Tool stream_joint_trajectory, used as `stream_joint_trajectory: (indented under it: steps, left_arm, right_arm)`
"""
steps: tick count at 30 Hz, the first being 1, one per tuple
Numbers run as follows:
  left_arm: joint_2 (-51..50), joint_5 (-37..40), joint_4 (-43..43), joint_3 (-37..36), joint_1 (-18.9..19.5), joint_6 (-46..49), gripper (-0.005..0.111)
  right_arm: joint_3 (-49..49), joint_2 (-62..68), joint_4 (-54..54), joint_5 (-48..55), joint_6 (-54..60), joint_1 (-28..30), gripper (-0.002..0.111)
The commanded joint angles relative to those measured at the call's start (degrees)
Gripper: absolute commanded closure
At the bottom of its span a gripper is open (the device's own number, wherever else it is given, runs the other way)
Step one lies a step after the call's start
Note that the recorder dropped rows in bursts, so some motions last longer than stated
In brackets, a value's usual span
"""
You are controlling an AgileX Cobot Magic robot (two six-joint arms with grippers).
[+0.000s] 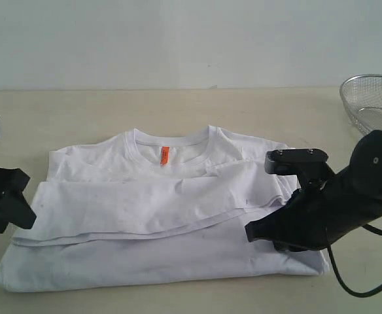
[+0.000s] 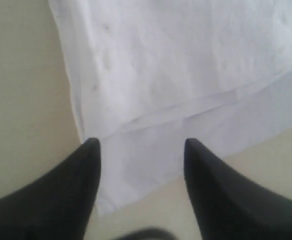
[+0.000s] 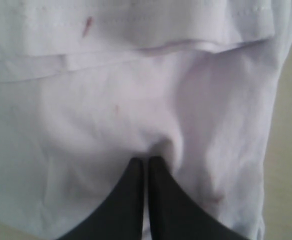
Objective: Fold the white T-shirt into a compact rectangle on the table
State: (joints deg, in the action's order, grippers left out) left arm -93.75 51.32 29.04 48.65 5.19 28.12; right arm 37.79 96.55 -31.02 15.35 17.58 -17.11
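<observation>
The white T-shirt [image 1: 152,216] lies on the table [image 1: 80,111] with its collar and orange neck tag [image 1: 165,156] at the far side, and a layer is folded across its middle. My left gripper [image 2: 141,145] is open just off the shirt's left edge, its fingertips [image 2: 92,150] over a corner of the cloth [image 2: 151,90], holding nothing. In the exterior view it sits at the far left [image 1: 11,206]. My right gripper [image 3: 147,161] is shut on a puckered pinch of the shirt [image 3: 111,110] at its right side [image 1: 255,232].
A round silver wire-mesh basket [image 1: 372,101] stands at the back right corner of the table. The right arm's black cable [image 1: 348,281] loops down near the front right. Bare table runs behind the shirt and along the left.
</observation>
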Motion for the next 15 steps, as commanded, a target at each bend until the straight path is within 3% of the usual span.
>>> stream_joint_trajectory:
  steps: [1, 15]
  left_arm:
    - [-1.16, -2.68, 1.53, 0.34, -0.38, -0.21, 0.051]
    - [-6.75, -5.21, 5.19, 0.34, -0.38, 2.80, 0.051]
  right_arm:
    - [0.28, 0.09, 0.12, -0.45, 0.53, -0.10, 0.108]
    - [0.28, 0.09, 0.12, -0.56, 0.97, -0.10, 0.108]
